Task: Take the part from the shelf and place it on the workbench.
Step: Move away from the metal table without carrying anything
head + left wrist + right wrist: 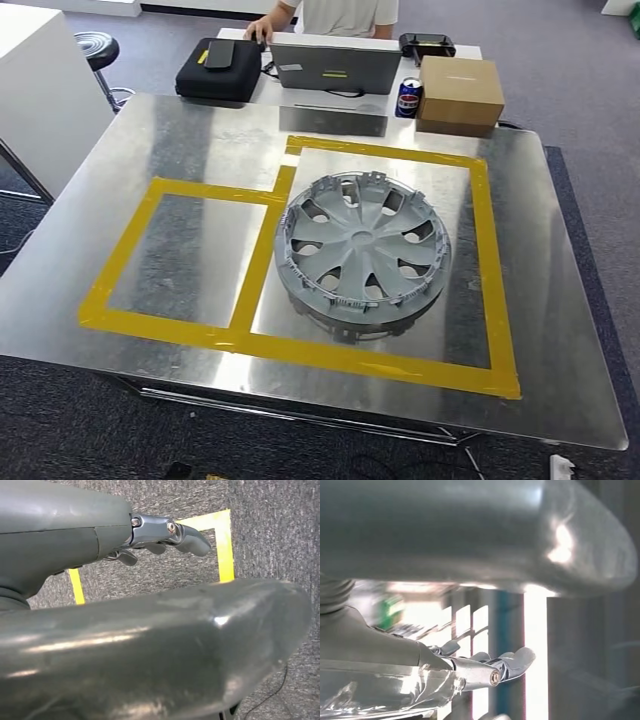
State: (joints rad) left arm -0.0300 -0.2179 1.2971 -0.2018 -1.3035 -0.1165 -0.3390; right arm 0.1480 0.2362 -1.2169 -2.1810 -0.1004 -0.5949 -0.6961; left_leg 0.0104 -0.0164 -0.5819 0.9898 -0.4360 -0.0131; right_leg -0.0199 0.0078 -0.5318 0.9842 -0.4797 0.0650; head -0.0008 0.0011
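Down beside the robot, the left hand [166, 535] hangs over grey carpet with its fingers [190, 539] stretched out and apart, nothing in them; a corner of yellow floor tape [223, 540] lies just beyond the fingertips. Likewise the right hand [490, 667] is released, fingers [516, 661] extended and grasping nothing, against a blurred bright background.

Well ahead of both hands, one grey part [363, 247], a spoked wheel cover, lies flat on the steel workbench [189, 150]. It sits inside the larger of two yellow tape rectangles [489, 270]; the smaller rectangle [121, 255], toward the left-hand side, holds nothing.

Farther out, past the workbench, a white desk carries one black case [219, 72], one laptop [336, 66], one blue can [409, 97] touching one cardboard box [460, 92], and one black controller [427, 43]. A person [343, 14] sits behind the desk. One stool [100, 50] stands far to the left.
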